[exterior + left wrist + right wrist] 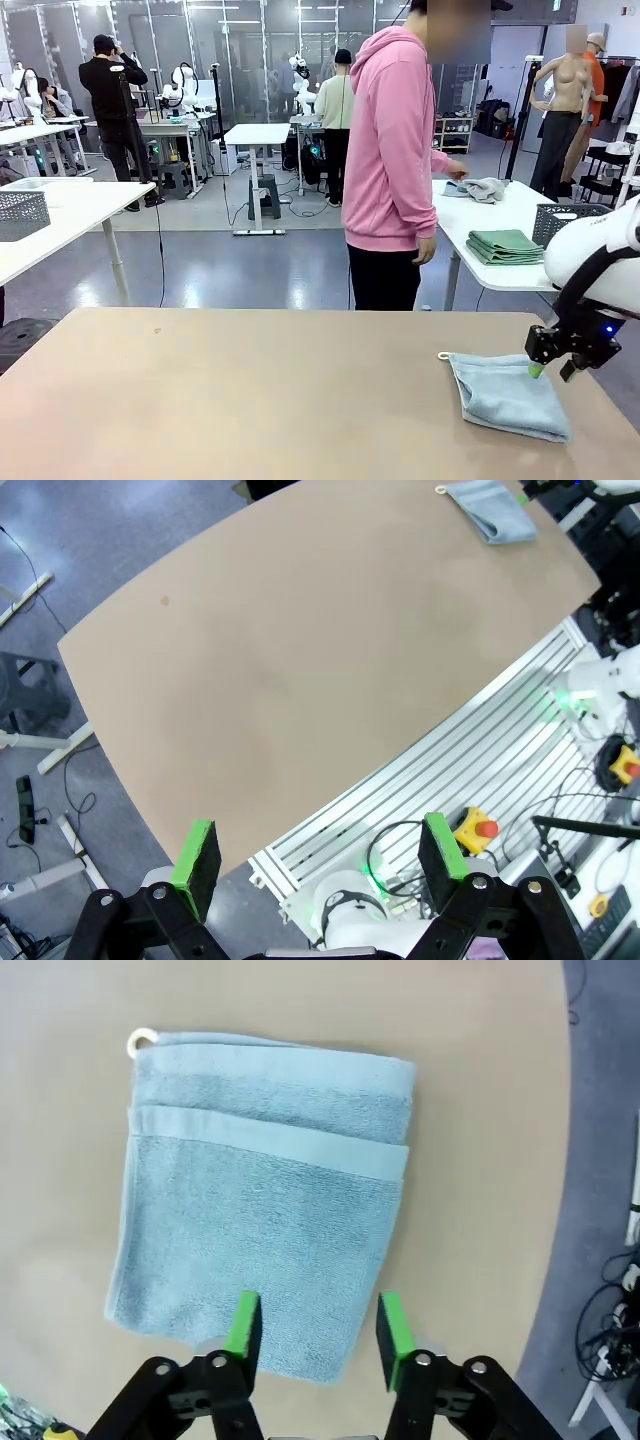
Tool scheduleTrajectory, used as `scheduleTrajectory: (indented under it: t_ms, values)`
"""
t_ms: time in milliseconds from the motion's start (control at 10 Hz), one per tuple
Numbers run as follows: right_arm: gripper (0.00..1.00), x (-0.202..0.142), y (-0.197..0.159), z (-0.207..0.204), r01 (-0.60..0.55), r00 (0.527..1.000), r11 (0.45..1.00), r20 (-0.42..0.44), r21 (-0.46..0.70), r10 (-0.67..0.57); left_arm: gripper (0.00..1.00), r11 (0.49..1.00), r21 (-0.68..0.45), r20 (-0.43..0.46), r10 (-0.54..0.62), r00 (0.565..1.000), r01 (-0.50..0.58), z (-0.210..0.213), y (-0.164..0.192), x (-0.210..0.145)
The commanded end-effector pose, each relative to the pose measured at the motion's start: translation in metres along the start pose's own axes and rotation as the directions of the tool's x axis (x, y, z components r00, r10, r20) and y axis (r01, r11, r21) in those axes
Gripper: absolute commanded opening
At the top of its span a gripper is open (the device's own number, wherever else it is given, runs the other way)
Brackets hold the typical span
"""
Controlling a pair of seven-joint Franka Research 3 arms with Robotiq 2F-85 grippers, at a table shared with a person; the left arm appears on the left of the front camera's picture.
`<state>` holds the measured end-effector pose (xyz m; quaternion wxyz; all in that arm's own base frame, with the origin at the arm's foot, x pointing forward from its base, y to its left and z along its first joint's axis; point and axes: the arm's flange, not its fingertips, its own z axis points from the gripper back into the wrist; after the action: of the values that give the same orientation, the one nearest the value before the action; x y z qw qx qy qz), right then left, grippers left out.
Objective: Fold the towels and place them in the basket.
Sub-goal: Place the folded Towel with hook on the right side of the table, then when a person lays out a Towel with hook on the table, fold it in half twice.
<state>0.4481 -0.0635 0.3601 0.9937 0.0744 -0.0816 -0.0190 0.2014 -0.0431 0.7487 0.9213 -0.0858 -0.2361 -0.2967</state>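
The right pincer (318,1325), jaws apart and empty over the folded pale blue-grey terry towel (265,1190), may pinch one layer and undo the fold.

Work table (250,400): light brown top, flat, with a straight edge along the far side. One item lies directly on it, a pale blue-grey towel (510,395), folded to a flat rectangle and set near the table's right edge. In the right wrist view its layers lie stepped, with a hem band across the upper part. A small white loop (444,356) at one corner rests on the tabletop.

Beyond, at right, a white table (470,225) carries a stack of folded green towels (505,246), a crumpled blue-grey towel (480,188) farther back, and a dark mesh basket (565,222) at its right side.

At left, a second white table (80,210) carries a grey perforated basket (22,215)
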Motion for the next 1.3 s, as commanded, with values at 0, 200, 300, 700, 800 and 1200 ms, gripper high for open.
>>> scheduleTrajectory:
  t_ms: [0,200,300,700,800,1200]
  values:
    - [1.0,-0.002,0.01,0.005,0.027,1.0,0.998,0.008,-0.06,-0.026,1.0,1.0,0.007,-0.001,-0.004,1.0,0.004,0.001,-0.001,0.001]
    - [1.0,0.004,0.016,0.0,0.01,1.0,0.999,0.006,-0.051,-0.01,1.0,1.0,0.007,-0.001,-0.004,1.0,0.004,0.001,-0.001,0.001]
    - [1.0,0.001,0.004,0.005,0.0,1.0,0.999,0.003,-0.033,0.0,1.0,1.0,0.007,-0.001,-0.004,1.0,0.004,0.001,-0.001,0.001]
    - [1.0,0.001,0.004,0.005,0.0,1.0,0.999,0.003,-0.033,0.0,1.0,1.0,0.007,-0.001,-0.004,1.0,0.004,0.001,-0.001,0.001]
    - [1.0,0.001,0.004,0.005,0.0,1.0,0.999,0.003,-0.033,0.0,1.0,1.0,0.007,-0.001,-0.004,1.0,0.004,0.001,-0.001,0.001]
    - [1.0,0.001,0.004,0.005,0.0,1.0,0.999,0.003,-0.033,0.0,1.0,1.0,0.007,-0.001,-0.004,1.0,0.004,0.001,-0.001,0.001]
